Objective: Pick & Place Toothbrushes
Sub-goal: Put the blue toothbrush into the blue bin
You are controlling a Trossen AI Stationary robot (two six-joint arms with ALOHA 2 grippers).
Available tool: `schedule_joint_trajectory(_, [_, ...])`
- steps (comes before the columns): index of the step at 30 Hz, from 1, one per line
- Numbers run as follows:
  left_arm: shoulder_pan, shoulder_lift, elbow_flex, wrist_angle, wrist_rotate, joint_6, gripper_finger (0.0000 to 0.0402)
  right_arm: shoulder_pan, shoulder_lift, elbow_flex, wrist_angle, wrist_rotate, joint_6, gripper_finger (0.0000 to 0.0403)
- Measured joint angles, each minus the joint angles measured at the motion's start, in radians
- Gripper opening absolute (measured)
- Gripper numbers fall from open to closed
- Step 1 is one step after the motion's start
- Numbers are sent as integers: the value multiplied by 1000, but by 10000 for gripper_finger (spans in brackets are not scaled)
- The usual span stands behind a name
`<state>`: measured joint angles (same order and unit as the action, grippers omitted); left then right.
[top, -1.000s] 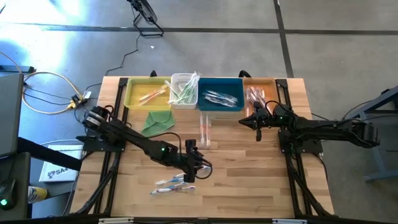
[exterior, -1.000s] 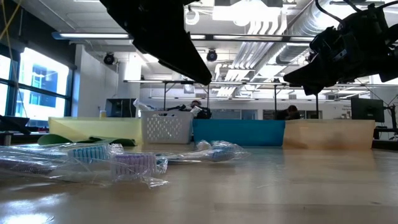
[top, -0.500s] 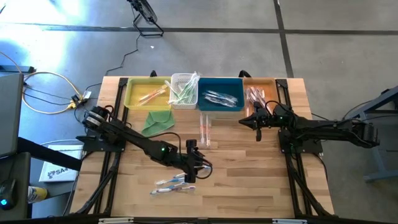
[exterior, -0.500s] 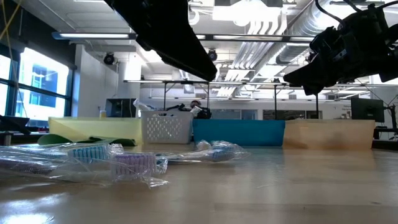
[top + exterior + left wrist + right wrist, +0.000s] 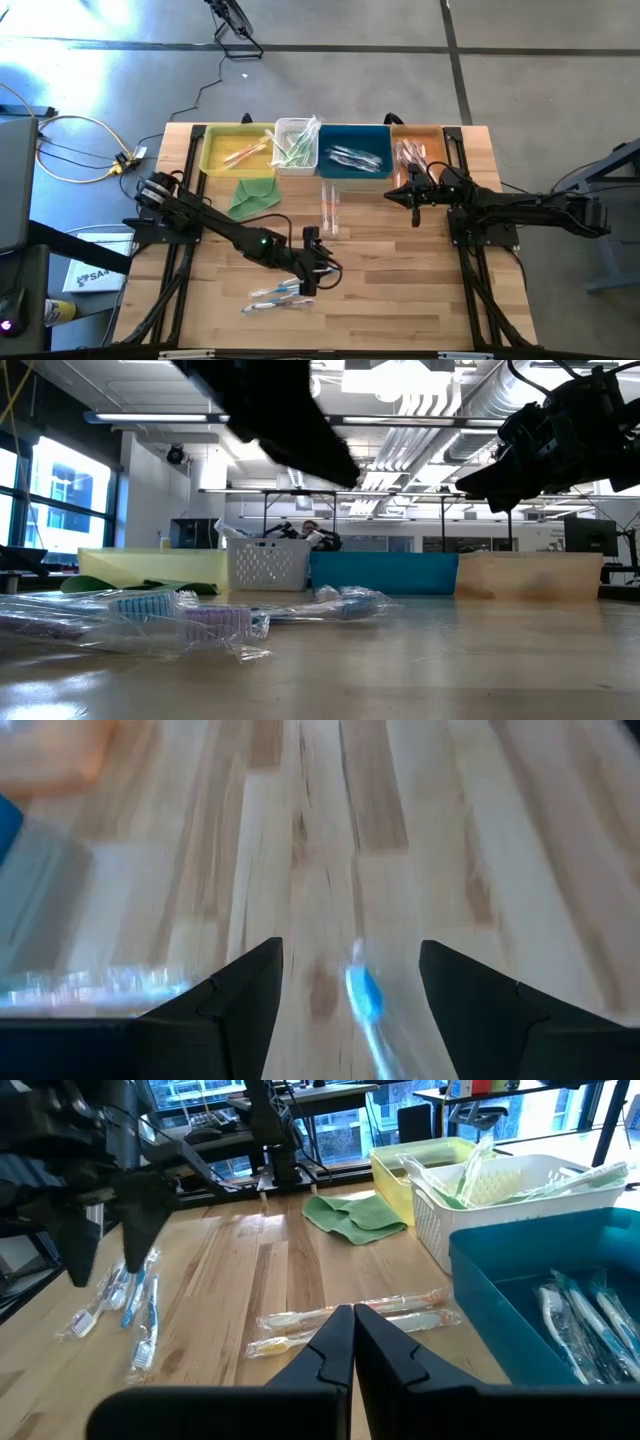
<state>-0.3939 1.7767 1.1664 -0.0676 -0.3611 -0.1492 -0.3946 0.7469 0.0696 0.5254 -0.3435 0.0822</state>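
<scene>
Toothbrushes (image 5: 272,294) nearest me are a small blue-and-white cluster in clear wrappers near the front edge of the table (image 5: 400,300); in the low view they show as a crinkled heap (image 5: 180,622). I see my left gripper (image 5: 312,275) just above and beside that cluster, fingers apart and empty. Its wrist view shows both dark fingers (image 5: 235,1005) spread wide, with one blue brush head (image 5: 364,992) on the wood between them and more wrapped brushes (image 5: 95,983) off to one side.

Further back, mid-table, two orange-yellow brushes (image 5: 329,208) lie side by side, just in front of the bins; the right wrist view picks them up too (image 5: 350,1320). A folded green cloth (image 5: 252,195) sits to their left, in front of the yellow bin.

My right gripper (image 5: 414,198) hangs over the table just in front of the orange bin, fingers pressed together (image 5: 335,1345) with nothing between them.

Along the far edge runs a row of four containers: a yellow bin (image 5: 215,158) with orange-yellow brushes, a white basket (image 5: 282,128) with green ones, a blue bin (image 5: 335,165) with blue-white ones, and an orange bin (image 5: 440,135) with pink-red ones.
</scene>
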Motion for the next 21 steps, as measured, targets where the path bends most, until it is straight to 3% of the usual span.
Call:
schedule_joint_trajectory(6, [1,61,3,101,-1,17,230,0,0,0,-1,-3,0,4])
schedule_joint_trajectory(21, [1,120,1,82,42,-6,230,0,0,0,-21,3,-1,4])
